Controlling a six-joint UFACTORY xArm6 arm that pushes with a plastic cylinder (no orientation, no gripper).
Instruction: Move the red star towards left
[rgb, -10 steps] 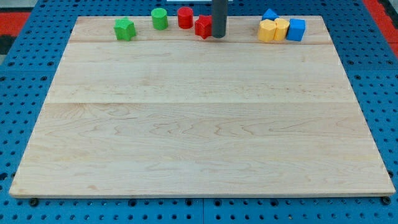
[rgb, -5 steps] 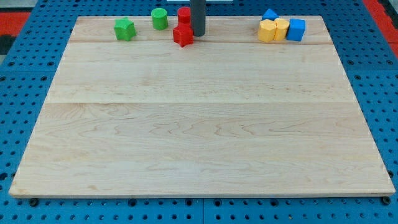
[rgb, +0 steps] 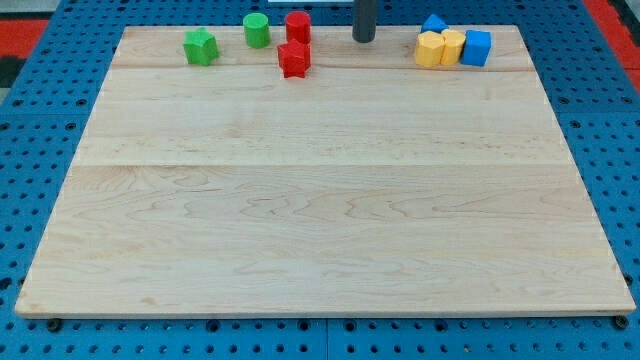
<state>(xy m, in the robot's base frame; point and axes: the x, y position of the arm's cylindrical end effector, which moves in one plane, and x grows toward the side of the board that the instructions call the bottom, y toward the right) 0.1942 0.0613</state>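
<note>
The red star (rgb: 294, 58) lies near the top edge of the wooden board (rgb: 320, 200), just below the red cylinder (rgb: 298, 27) and touching or almost touching it. My tip (rgb: 364, 39) is at the top edge, to the right of the red star and apart from it, with a clear gap between them. The rod comes down from the view's top.
A green cylinder (rgb: 257, 30) and a green star (rgb: 200, 46) sit to the left of the red blocks. At the top right stand two yellow blocks (rgb: 430, 49) (rgb: 453, 45) and two blue blocks (rgb: 477, 47) (rgb: 434, 23), packed together.
My tip pushed the red star left and slightly down, next to the red cylinder, then drew back to the right and up, leaving the star where it lay.
</note>
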